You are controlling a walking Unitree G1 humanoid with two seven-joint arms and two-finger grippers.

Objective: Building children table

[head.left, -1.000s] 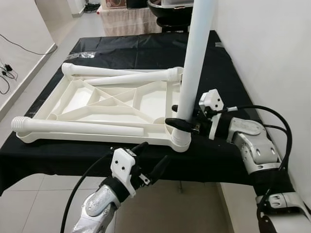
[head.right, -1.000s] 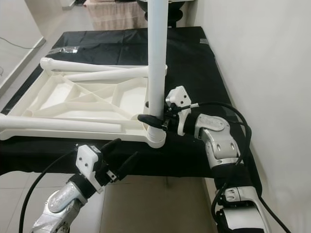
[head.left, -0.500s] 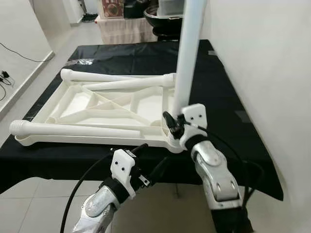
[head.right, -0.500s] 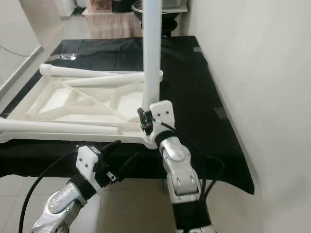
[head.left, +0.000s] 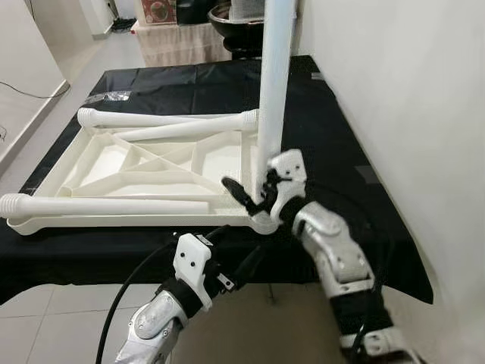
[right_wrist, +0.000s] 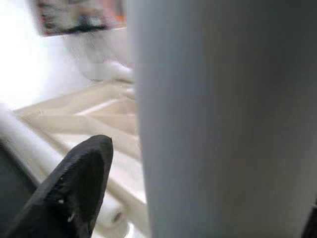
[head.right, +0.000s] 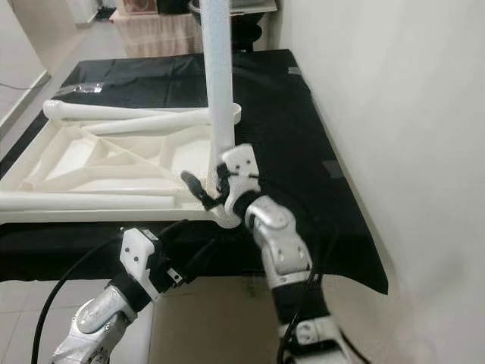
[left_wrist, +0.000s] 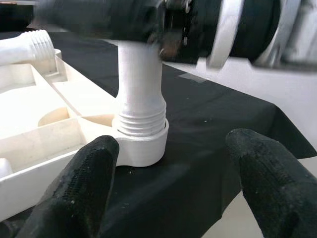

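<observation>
Right gripper (head.left: pixel 254 193) around unmarked white leg (head.left: pixel 271 98)

both grippers (head.left: pixel 235 262) (head.left: pixel 254 193) spread, right raised.

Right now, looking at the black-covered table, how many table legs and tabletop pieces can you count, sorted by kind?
Upright leg standing in the corner socket, right gripper at its base: 1
Loose legs lying on the tabletop: far legs and, near leg: 3
Upside-down white tabletop: 1
Total: 5 pieces
</observation>
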